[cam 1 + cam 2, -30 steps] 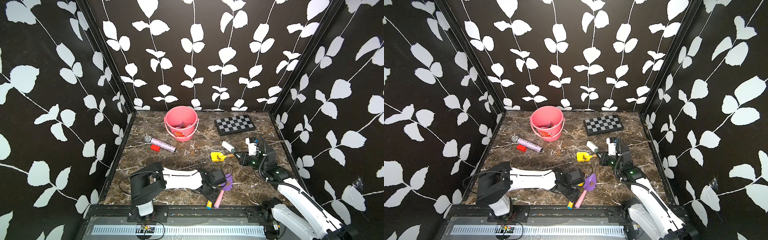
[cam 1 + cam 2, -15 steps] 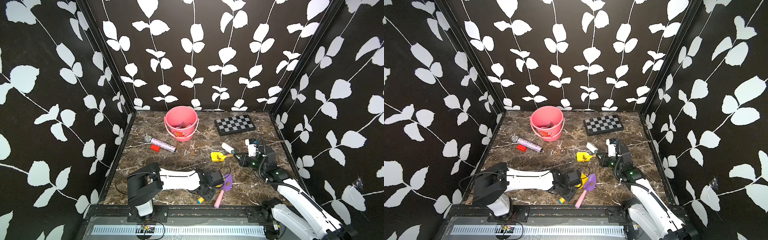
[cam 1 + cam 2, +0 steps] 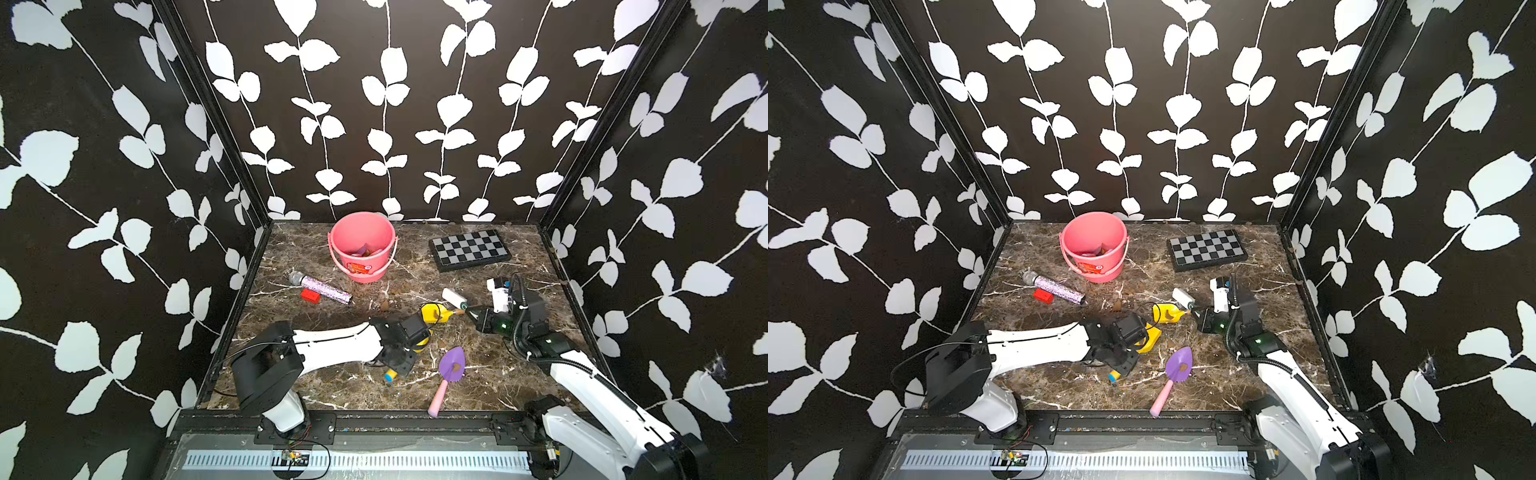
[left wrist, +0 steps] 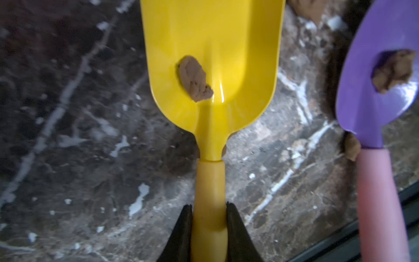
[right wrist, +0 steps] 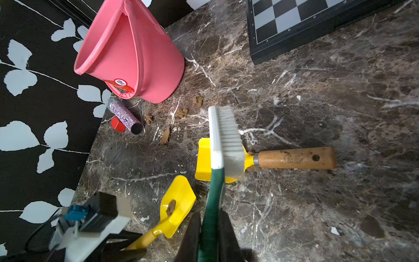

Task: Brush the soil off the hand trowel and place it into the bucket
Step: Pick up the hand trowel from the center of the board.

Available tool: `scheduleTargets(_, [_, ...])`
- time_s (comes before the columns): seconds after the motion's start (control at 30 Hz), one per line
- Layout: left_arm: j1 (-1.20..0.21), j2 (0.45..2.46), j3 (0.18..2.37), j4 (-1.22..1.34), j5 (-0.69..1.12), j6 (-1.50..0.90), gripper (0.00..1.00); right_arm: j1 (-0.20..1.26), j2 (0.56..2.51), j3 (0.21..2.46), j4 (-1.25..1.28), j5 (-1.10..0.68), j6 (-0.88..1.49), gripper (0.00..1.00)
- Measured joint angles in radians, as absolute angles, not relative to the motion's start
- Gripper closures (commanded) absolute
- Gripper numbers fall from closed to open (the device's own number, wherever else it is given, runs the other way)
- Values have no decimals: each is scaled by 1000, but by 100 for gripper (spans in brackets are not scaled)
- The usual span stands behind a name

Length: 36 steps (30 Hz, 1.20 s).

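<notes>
My left gripper (image 4: 209, 211) is shut on the handle of the yellow hand trowel (image 4: 210, 56). A brown lump of soil (image 4: 193, 79) sticks to its blade. In both top views the trowel (image 3: 424, 341) (image 3: 1152, 337) is low at the front middle, poking out from under the left gripper (image 3: 409, 332). My right gripper (image 5: 209, 217) is shut on the green handle of a brush (image 5: 224, 140), and the white bristle head hangs over a yellow scraper (image 5: 204, 158). The pink bucket (image 3: 361, 245) stands upright at the back.
A purple trowel (image 3: 452, 365) with a pink handle and its own soil lump lies just right of the yellow one. The scraper's wooden handle (image 5: 294, 157), loose soil lumps (image 5: 165, 136), a glitter microphone (image 3: 320, 287), a red block (image 3: 310, 296) and a chessboard (image 3: 469, 249) lie around.
The left gripper has shut on the yellow trowel's handle and shifted with it to the left, away from the purple trowel. The right arm has hardly moved.
</notes>
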<state>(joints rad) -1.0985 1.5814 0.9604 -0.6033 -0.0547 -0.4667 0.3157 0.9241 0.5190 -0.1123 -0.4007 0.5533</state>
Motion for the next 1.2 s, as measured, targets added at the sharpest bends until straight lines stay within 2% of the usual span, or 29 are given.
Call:
scheduleTargets(0.27, [-1072, 1597, 960, -597, -100, -368, 79, 316, 994, 551, -98, -402, 550, 100])
scheduleTargets(0.6, [-1069, 1589, 881, -501, -106, -316, 55, 316, 994, 553, -94, -401, 551, 100])
scheduleTargets(0.8, [-1068, 1459, 748, -432, -102, -302, 44, 316, 1004, 553, -93, -402, 551, 100])
scheduleTargets(1.03, [-1068, 1387, 640, -338, -69, -298, 43, 336, 1011, 553, -83, -397, 562, 100])
scheduleTargets(1.2, [-1068, 1362, 577, -267, -72, -295, 50, 346, 1022, 555, -79, -402, 571, 100])
